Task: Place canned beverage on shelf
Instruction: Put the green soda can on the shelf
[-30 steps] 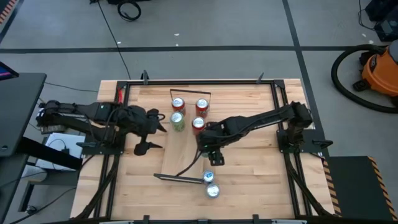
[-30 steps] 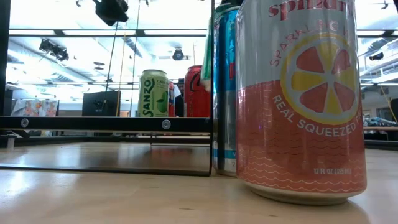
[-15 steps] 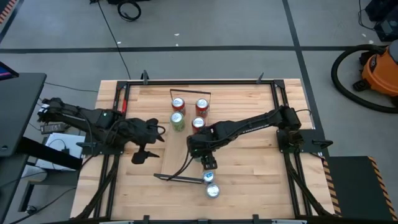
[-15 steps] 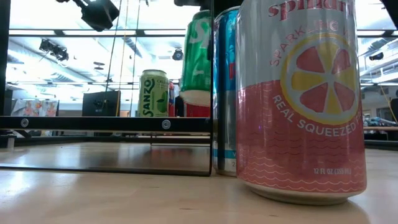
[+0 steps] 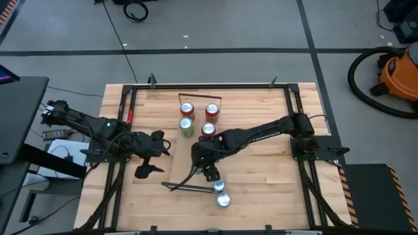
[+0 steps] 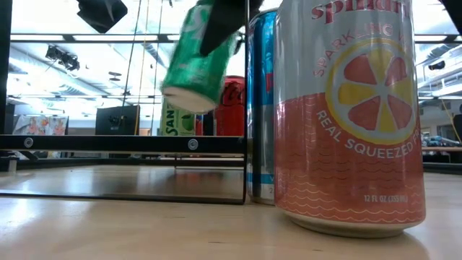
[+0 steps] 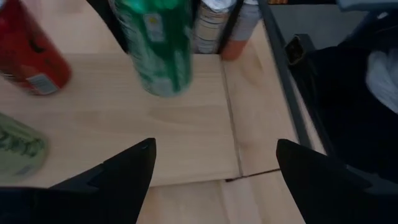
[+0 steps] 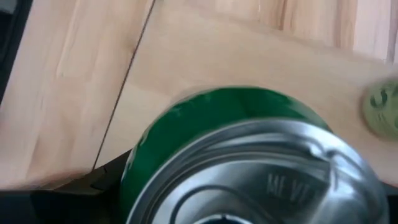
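The shelf (image 5: 181,160) is a long light-wood plank with black wire frames at its short ends, lying on the tabletop. Several cans stand on its far half: two red-topped (image 5: 187,109), a green Sanzo can (image 5: 186,126) and a red one (image 5: 208,129). My right gripper (image 5: 204,163) is shut on a green can (image 6: 198,61) above the shelf's near half. My left gripper (image 5: 151,158) is open and empty at the shelf's left side, facing the green can (image 7: 155,46). My right gripper holds the green can by its upper part (image 6: 216,32), a dark finger (image 6: 225,18) lying over the can's side from above. The can is lifted clear of the shelf and tilted, its bottom end (image 6: 189,100) pointing down and to one side. Its silver top (image 8: 261,168) fills the right wrist view.
Two cans stand on the table just past the shelf's near end: a blue one (image 5: 219,186) and a pink citrus one (image 5: 223,200), both large in the low view (image 6: 346,115). Black frame rails (image 5: 124,130) run along the table's left and right sides.
My right gripper has carried the green can toward the table's left edge, out over the shelf plank, and the can has tipped from upright to tilted. My left gripper has drawn back toward the near edge and a little left, staying open.
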`<act>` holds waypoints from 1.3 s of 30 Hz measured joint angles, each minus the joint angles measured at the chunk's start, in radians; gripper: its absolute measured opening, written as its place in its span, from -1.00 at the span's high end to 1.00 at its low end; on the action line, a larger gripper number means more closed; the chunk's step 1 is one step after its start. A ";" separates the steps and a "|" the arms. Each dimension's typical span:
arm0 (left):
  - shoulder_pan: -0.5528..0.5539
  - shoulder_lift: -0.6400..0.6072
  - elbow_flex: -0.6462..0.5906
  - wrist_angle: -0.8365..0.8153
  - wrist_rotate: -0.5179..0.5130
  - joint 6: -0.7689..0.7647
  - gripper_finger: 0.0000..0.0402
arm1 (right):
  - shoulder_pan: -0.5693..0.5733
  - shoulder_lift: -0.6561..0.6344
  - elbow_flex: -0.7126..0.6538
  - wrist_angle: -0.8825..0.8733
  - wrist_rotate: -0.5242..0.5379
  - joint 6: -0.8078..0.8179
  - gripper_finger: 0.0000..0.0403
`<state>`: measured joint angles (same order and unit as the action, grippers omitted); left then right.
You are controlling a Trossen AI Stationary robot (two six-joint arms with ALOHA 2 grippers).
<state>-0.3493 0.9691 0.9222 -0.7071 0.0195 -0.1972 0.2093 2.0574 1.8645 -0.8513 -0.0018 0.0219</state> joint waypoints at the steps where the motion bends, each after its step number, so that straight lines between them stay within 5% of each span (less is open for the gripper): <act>1: -0.002 0.000 0.000 0.000 -0.008 -0.002 -0.71 | -0.001 0.004 0.000 0.016 0.000 -0.001 -0.61; 19: -0.003 0.000 0.000 0.003 -0.026 -0.001 -0.71 | -0.015 0.003 -0.002 -0.173 0.050 -0.017 -0.61; 39: -0.003 0.000 0.000 0.042 -0.080 0.009 -0.71 | -0.030 0.003 -0.026 -0.135 0.102 -0.026 -0.74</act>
<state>-0.3519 0.9691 0.9222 -0.6647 -0.0601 -0.1879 0.1791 2.0605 1.8381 -0.9864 0.1007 -0.0040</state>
